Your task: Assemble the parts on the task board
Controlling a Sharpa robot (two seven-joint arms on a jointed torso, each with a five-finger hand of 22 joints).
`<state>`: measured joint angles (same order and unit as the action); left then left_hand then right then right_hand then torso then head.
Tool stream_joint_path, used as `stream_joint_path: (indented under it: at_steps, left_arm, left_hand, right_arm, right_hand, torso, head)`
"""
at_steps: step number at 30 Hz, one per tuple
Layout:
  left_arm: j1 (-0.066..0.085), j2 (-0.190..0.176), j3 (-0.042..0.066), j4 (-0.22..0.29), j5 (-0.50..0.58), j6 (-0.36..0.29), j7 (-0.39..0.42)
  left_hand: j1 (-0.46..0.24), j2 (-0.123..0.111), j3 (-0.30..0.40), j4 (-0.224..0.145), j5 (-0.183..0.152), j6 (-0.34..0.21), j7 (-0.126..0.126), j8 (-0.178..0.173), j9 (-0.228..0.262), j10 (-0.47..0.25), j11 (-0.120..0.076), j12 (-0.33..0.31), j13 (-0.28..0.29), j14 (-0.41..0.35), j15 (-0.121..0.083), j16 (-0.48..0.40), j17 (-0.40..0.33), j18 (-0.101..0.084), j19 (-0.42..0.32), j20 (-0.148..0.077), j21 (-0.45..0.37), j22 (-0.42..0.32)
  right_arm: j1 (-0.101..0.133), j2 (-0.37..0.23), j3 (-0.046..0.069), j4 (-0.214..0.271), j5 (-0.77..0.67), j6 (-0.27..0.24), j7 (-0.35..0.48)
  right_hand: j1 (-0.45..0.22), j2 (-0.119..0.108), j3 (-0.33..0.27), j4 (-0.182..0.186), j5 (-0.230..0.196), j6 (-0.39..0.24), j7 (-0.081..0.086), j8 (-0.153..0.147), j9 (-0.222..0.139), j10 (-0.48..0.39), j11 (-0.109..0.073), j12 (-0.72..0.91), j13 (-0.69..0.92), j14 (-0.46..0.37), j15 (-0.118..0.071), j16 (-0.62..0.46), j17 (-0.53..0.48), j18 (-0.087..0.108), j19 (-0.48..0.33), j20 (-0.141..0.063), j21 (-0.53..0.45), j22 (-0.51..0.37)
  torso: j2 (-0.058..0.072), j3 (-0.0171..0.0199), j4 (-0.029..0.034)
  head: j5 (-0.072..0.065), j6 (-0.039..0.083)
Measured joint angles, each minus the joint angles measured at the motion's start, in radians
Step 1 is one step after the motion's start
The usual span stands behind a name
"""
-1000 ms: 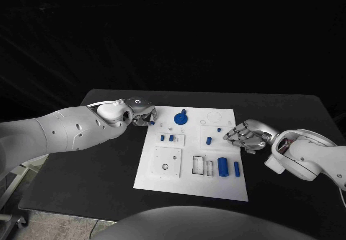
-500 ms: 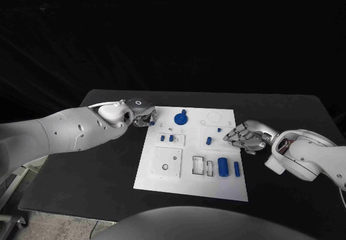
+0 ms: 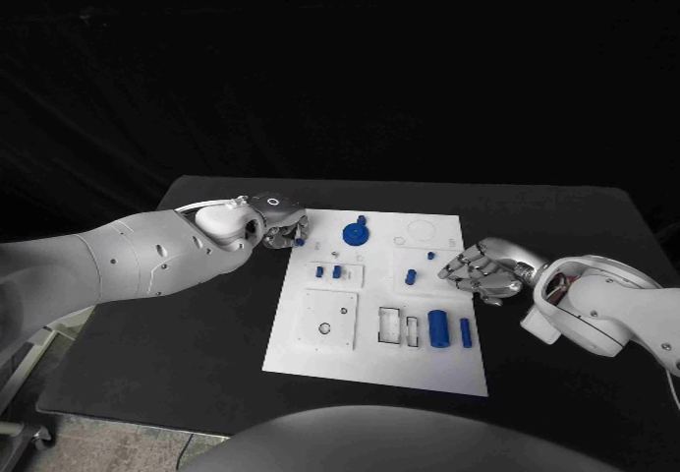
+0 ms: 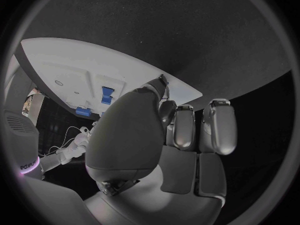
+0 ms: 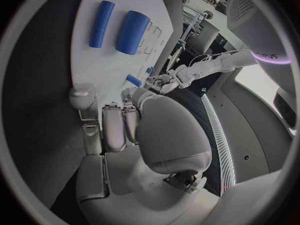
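Observation:
The white task board lies in the middle of the black table. On it are a blue round disc, two small blue pegs, a blue piece, a thick blue cylinder and a slim blue rod. My left hand hovers at the board's far left corner, fingers curled, with a small blue part at its fingertips. My right hand sits at the board's right edge, fingers curled in, nothing seen in them.
A raised white square plate and rectangular slots occupy the board's near half. Bare black table extends on the left and in front of the board. The table's right edge is close behind my right arm.

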<state>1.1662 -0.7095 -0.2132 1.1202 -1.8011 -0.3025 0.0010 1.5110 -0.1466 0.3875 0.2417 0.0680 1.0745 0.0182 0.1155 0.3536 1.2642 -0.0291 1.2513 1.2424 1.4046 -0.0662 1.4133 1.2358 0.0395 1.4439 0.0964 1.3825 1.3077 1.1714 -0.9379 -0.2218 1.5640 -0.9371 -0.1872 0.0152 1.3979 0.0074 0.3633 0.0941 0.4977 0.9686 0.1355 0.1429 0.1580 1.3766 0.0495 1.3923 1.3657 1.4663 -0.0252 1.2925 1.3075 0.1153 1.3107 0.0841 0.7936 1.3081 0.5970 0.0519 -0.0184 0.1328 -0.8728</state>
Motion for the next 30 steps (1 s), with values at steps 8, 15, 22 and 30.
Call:
stream_joint_path:
  at_steps: [8,15,22,30]
  left_arm:
    - [-0.002,0.001,-0.001,0.004,0.000,-0.015,0.007]
    - [-0.004,-0.020,-0.002,0.070,-0.003,-0.044,0.015]
    - [0.003,-0.053,0.001,0.170,0.007,-0.053,-0.005]
    - [0.029,-0.066,0.003,0.250,0.064,-0.026,-0.059]
  left_hand:
    - [0.000,0.003,-0.005,-0.015,0.039,0.045,0.012,0.027,0.006,0.013,0.005,0.001,-0.010,0.008,0.008,0.000,0.013,0.000,0.000,0.000,0.000,0.000]
    - [-0.009,0.008,-0.008,-0.018,0.046,0.057,0.010,0.038,0.012,0.009,0.008,-0.021,-0.033,0.009,0.009,0.000,0.013,0.000,0.000,0.000,0.000,0.000]
    - [-0.035,0.011,-0.013,-0.015,0.046,0.058,0.012,0.039,0.012,-0.006,0.012,-0.056,-0.064,0.009,0.009,0.000,0.014,0.000,0.004,0.004,0.001,0.000]
    - [-0.049,0.012,-0.016,-0.012,0.058,0.054,0.016,0.039,0.012,-0.021,0.013,-0.082,-0.091,0.009,0.009,0.000,0.020,0.000,0.007,0.000,0.010,0.000]
  right_arm:
    - [-0.001,-0.001,0.000,0.000,0.000,0.004,-0.001]
    - [-0.002,-0.005,0.000,0.000,0.000,0.006,-0.002]
    - [-0.002,-0.002,0.000,-0.003,0.000,0.009,-0.002]
    - [-0.004,0.000,0.000,-0.004,0.001,0.014,-0.003]
  right_hand:
    - [0.000,0.000,0.000,0.000,0.000,0.000,0.000,0.000,0.000,-0.004,0.003,0.000,0.000,0.000,0.000,0.000,0.000,0.016,0.000,0.000,0.000,0.000]
    - [0.000,0.000,0.000,0.000,0.000,0.000,0.000,0.000,0.001,-0.004,0.003,0.000,0.000,0.000,0.000,-0.004,0.000,0.016,0.000,0.000,-0.006,0.000]
    - [0.000,0.000,0.000,0.000,0.000,0.000,0.000,0.000,0.001,-0.003,0.003,-0.004,0.000,0.000,0.000,-0.008,0.000,0.016,0.000,0.000,-0.010,0.000]
    - [0.000,0.000,0.000,0.000,0.000,0.000,0.000,0.000,0.000,-0.010,0.004,-0.004,0.000,0.000,0.000,-0.010,0.000,0.016,-0.003,0.004,-0.011,0.000]
  torso:
    - [0.000,0.0001,0.0000]
    - [0.000,0.0001,0.0008]
    - [0.000,0.0003,0.0012]
    - [-0.001,0.0010,0.0001]
  head:
    - [0.000,0.000]
    - [-0.003,0.000]
    - [-0.002,0.000]
    - [0.001,0.000]
